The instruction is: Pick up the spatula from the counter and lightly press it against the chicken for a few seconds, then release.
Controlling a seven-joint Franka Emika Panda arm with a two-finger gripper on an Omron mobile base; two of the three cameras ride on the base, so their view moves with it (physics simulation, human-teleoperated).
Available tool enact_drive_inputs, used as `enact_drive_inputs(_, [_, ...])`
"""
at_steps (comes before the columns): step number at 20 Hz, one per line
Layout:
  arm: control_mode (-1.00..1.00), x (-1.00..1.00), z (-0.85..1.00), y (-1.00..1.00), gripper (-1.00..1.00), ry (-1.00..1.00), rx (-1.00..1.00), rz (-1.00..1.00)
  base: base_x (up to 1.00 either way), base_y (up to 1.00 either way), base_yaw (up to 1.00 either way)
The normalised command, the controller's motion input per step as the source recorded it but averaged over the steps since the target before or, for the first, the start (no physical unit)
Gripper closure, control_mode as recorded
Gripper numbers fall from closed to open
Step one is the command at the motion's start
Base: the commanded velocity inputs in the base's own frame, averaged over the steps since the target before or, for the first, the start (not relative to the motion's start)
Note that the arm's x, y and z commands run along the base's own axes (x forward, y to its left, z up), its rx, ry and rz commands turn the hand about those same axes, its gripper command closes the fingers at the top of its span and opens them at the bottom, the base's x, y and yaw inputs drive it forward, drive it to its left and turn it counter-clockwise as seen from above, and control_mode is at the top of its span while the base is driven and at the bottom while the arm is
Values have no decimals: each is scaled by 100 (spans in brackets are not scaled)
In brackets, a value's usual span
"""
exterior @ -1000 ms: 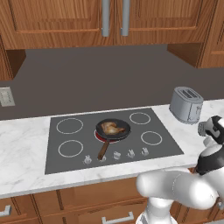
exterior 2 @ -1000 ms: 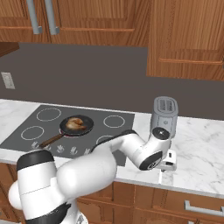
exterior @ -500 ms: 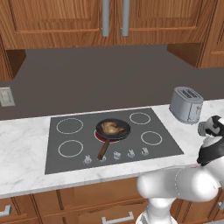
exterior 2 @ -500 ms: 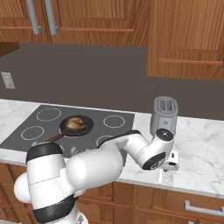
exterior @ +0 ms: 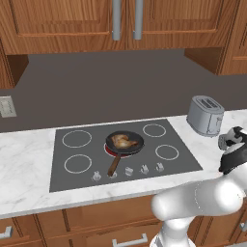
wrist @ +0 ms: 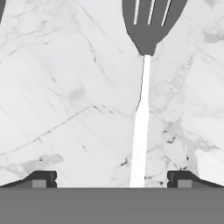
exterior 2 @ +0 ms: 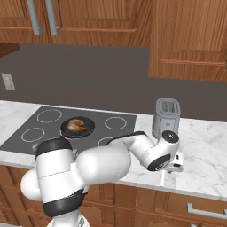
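The spatula point(wrist: 141, 118) lies flat on the white marble counter: a white handle with a dark slotted head point(wrist: 151, 22) at the top of the hand view. My gripper point(wrist: 112, 178) hovers over the handle's end, open. The handle runs between the two fingertips point(wrist: 43, 177) without touching either, nearer the right one. In the right base view the gripper point(exterior 2: 172, 170) points down at the counter in front of the toaster. The browned chicken point(exterior: 123, 141) point(exterior 2: 77, 124) sits in a black frying pan point(exterior: 136, 146) on the cooktop, well left of the gripper.
A silver toaster point(exterior: 206, 115) point(exterior 2: 167, 116) stands on the counter just behind the hand. The pan's handle point(exterior: 114, 165) points toward the cooktop's point(exterior: 72, 181) front knobs. Wooden cabinets hang above. The counter's front edge point(exterior 2: 195, 191) is close below the gripper.
The hand has edged slightly to the right and lower over the counter. The jaws stayed open; pan, chicken and toaster have not moved.
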Motion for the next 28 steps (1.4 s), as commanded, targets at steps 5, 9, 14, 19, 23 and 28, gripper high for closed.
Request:
enact_drive_inputs(5, [-100, 13, -12, -10, -100, 0, 1, 1, 0, 0, 0])
enact_drive_inputs(9, [-100, 12, -13, -11, -100, 0, 1, 1, 0, 0, 0])
enact_drive_inputs(14, [-100, 12, -12, -10, -100, 0, 1, 1, 0, 0, 0])
enact_drive_inputs(19, [-100, 11, -12, -8, -100, 0, 1, 1, 0, 0, 0])
enact_drive_inputs(23, [-100, 11, -13, -6, -100, 0, 0, 1, 0, 0, 0])
enact_drive_inputs(28, [-100, 9, -15, -3, -100, 0, 0, 1, 0, 0, 0])
